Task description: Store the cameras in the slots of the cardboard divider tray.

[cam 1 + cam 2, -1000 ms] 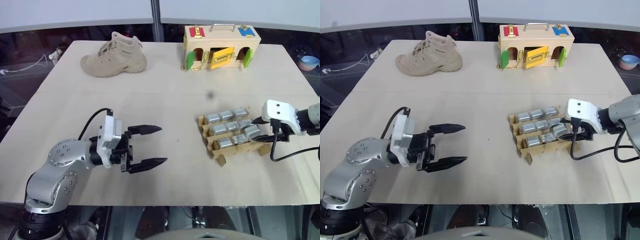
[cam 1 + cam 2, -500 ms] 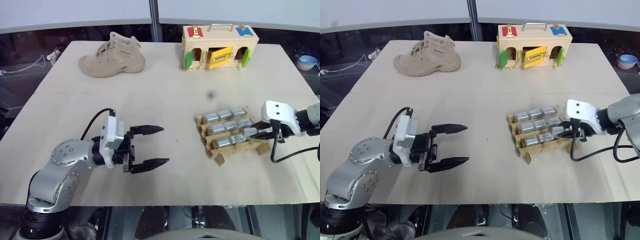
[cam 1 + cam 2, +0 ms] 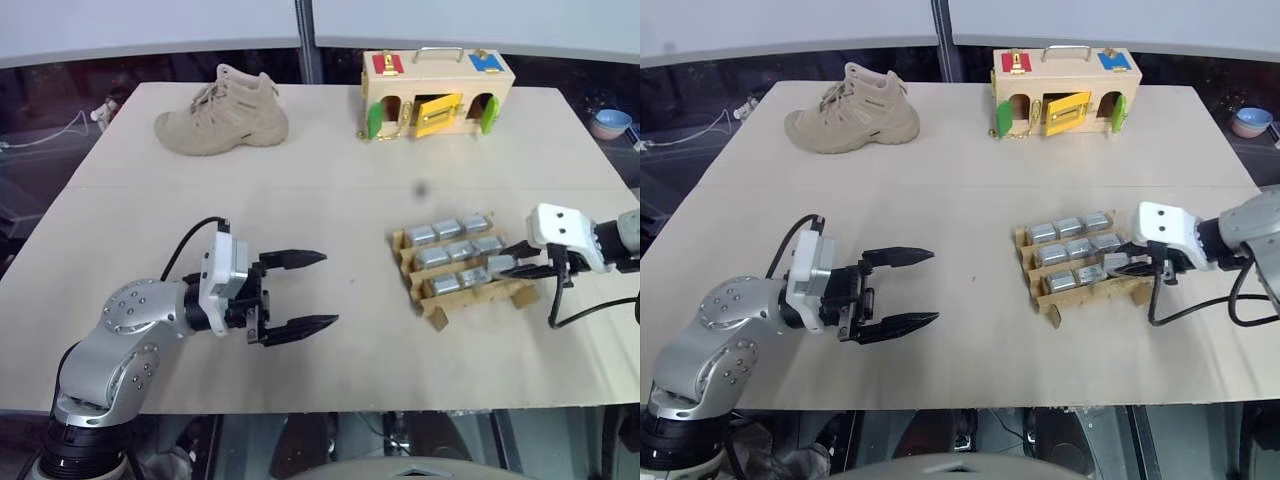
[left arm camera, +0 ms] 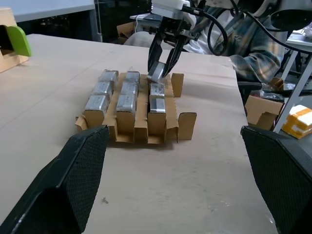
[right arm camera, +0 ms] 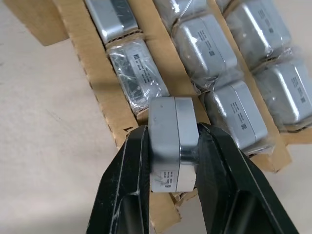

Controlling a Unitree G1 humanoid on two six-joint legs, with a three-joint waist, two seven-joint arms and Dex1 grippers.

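The right gripper (image 5: 168, 161) is clamped on the last camera (image 5: 171, 141), holding it tilted just over the end slot of the tray (image 3: 440, 310), in the row nearest the robot. The other eight cameras (image 3: 452, 250) already sit in their slots, so only this one is left to seat. They're small silver-grey blocks, some film-wrapped. The left gripper (image 3: 300, 293) hangs wide open and empty, well apart.

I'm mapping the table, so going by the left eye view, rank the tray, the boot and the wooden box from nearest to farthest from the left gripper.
1. Tray: to the right of the left gripper, at about the same depth.
2. Boot: far side of the table, left part.
3. Wooden box: far edge, right of the boot.
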